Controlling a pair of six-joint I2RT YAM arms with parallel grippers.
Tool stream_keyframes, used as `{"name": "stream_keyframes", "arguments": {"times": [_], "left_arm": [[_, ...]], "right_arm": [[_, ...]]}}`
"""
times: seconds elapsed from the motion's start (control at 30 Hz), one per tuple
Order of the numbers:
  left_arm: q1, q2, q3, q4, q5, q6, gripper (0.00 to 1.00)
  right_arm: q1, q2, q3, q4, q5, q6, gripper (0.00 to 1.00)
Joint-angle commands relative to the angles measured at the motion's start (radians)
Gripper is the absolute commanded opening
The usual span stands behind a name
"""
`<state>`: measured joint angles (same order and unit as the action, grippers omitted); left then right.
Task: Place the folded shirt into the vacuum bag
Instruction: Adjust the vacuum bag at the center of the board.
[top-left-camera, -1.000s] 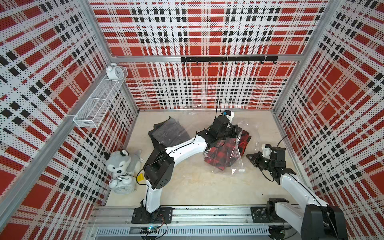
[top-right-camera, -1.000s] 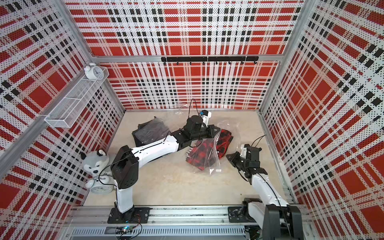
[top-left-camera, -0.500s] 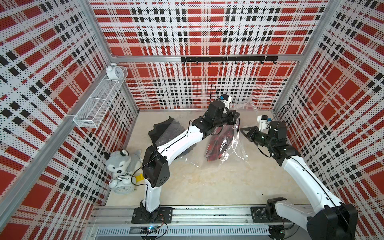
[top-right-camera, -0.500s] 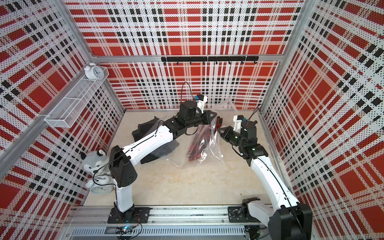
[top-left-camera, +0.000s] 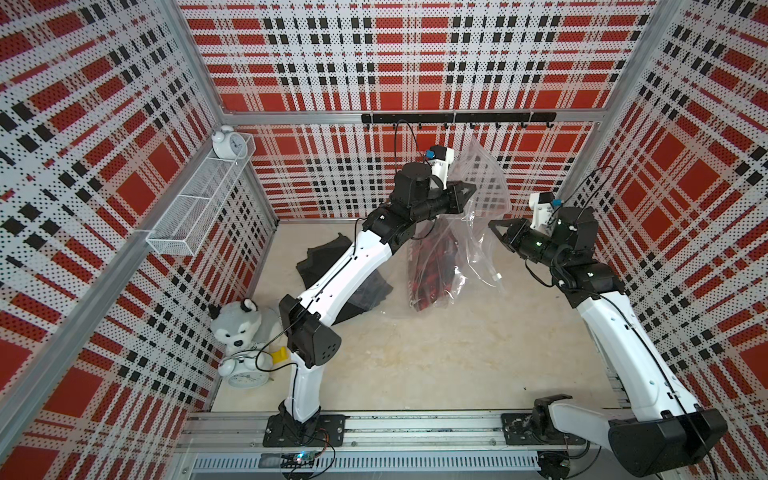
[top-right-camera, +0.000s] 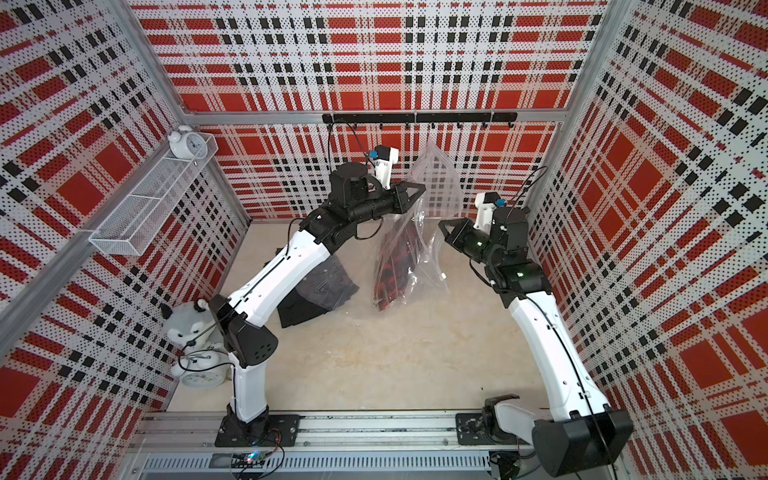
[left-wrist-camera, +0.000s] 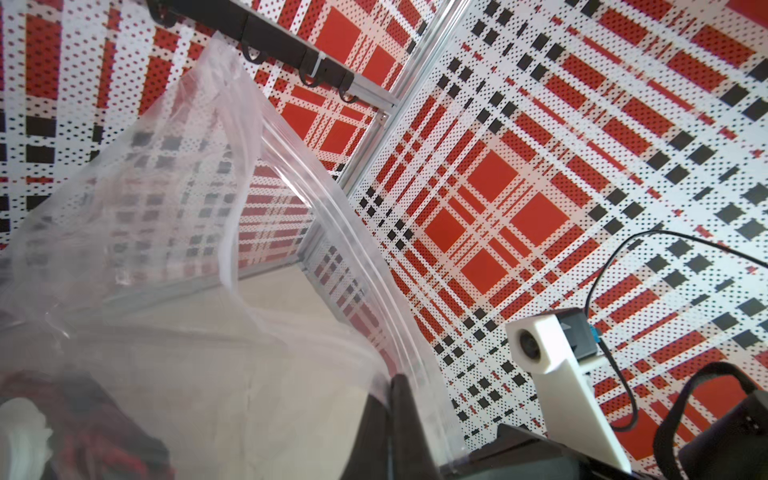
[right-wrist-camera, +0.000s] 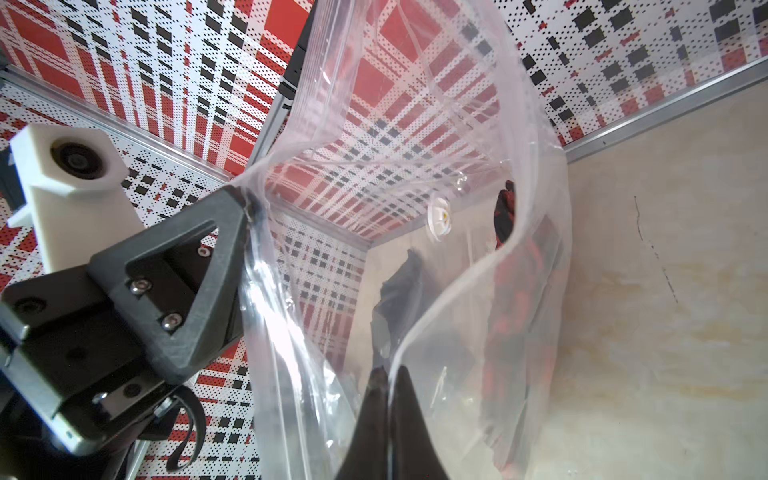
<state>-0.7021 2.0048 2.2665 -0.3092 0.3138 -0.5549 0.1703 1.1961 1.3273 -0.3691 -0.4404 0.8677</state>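
- Both hands are clamped on plastic: the left gripper (top-left-camera: 471, 189) pinches one side of the mouth rim and the right gripper (top-left-camera: 493, 224) pinches the opposite lip, each with its jaws closed flat on the film.
- Between them hangs the large clear crinkly plastic vacuum bag (top-left-camera: 482, 178). It is lifted by its open end, with its lower end resting on the pale beige table (top-left-camera: 415, 365).
- We see the folded red-and-black plaid shirt (top-left-camera: 428, 270) already inside the bag, standing on edge in the lower half and well below the mouth.
- From the right wrist, the round white valve disc (right-wrist-camera: 439, 216) shows on the far wall of the bag, with the shirt's red cloth just beside it.
- We judge the insertion itself as good as done. The step in hand looks like settling the shirt to the bottom by holding the mouth high.
- The next move, as we read it, calls for lowering both hands together so the bag lies flat — with the mouth kept above the shirt so nothing slides back out — and only then letting go.
- A crumpled dark grey cloth (top-left-camera: 324, 257) lies on the table beside the left arm, apart from the bag.
- Further out, a grey-and-white plush husky (top-left-camera: 241, 328) sits in the near-left corner, well clear of the work.
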Motion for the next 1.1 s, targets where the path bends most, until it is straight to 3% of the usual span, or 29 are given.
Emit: {"name": "stream_keyframes", "arguments": {"times": [0.0, 0.43, 1.07], "left_arm": [[-0.012, 0.025, 0.077, 0.039, 0.037, -0.009, 0.00], [-0.038, 0.053, 0.162, 0.155, 0.051, -0.073, 0.00], [-0.027, 0.043, 0.180, 0.436, 0.126, -0.178, 0.00]], "right_arm": [[0.004, -0.002, 0.046, -0.061, 0.024, -0.032, 0.00], [-0.084, -0.045, 0.127, -0.081, -0.063, -0.011, 0.00], [-0.105, 0.000, 0.310, -0.036, -0.151, 0.062, 0.00]]}}
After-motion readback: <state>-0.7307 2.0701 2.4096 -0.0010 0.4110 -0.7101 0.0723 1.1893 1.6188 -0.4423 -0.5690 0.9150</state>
